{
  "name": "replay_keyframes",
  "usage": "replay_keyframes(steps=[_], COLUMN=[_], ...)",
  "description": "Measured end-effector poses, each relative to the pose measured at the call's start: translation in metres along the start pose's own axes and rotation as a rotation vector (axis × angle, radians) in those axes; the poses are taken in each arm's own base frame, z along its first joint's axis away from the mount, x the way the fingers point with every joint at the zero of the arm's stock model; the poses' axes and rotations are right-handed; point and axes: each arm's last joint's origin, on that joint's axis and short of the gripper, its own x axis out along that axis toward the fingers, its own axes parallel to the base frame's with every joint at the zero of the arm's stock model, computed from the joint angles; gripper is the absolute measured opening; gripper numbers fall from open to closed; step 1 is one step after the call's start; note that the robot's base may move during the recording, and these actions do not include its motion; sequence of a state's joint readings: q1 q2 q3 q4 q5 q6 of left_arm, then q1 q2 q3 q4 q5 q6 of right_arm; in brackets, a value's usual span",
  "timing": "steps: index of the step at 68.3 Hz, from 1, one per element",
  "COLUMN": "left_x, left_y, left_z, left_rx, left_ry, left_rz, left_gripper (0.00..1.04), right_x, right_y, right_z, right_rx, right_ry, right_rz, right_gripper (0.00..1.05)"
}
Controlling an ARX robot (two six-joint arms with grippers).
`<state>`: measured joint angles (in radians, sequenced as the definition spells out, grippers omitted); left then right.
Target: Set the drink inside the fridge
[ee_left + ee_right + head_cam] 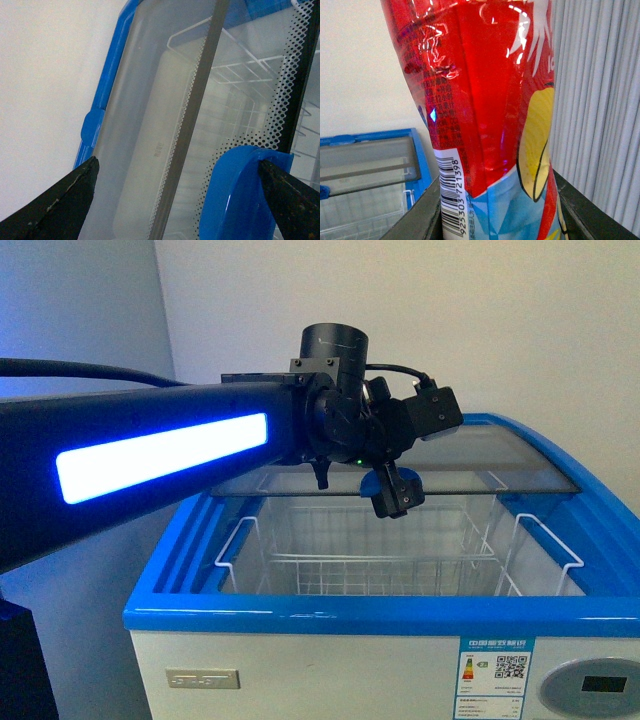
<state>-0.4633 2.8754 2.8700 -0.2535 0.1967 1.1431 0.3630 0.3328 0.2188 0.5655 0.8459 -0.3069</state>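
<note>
Left gripper at the lid handle, drink held ready in the right one

Left gripper (393,490) is spread wide and grasps nothing. In the left wrist view its two dark fingers (62,205) stand far from each other. The blue handle (240,195) of the glass lid (500,455) sits between them, right against one finger and apart from the other. I judge that the handle is placed like this so that one finger can push the lid along its rail, with no need of clamping. The lid lies toward the back, so the front half of the fridge (400,615) is uncovered and the white wire basket (370,575) inside shows. No drink lies in it yet.

Right gripper (497,222) is clamped on the drink (485,100), a red-wrapped container with a barcode, held upright between its two sides. It is off to the side of the fridge, not over the opening, probably so that it does not disturb the work on the lid.

Left arm (160,450) reaches almost level across the front view to above the opening, with the wrist bent down to the lid edge; the right arm is not visible there
</note>
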Motion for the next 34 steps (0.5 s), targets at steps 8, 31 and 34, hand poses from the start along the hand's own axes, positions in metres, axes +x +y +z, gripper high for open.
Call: replay_keyframes(steps=[8,31,34], left_x=[0.002,0.006,0.005], left_y=[-0.001,0.005,0.009], left_z=[0.000,0.003,0.004], left_rx=[0.016,0.099,0.107], left_ry=[0.003,0.031,0.039], left_rz=[0.023,0.240,0.281], left_gripper=[0.97,0.97,0.97], right_x=[0.000,0.000,0.000], right_y=[0.000,0.000,0.000], right_z=[0.000,0.000,0.000], right_rx=[0.000,0.000,0.000], right_ry=[0.000,0.000,0.000], right_rz=[0.000,0.000,0.001], right_gripper=[0.42,0.42,0.42])
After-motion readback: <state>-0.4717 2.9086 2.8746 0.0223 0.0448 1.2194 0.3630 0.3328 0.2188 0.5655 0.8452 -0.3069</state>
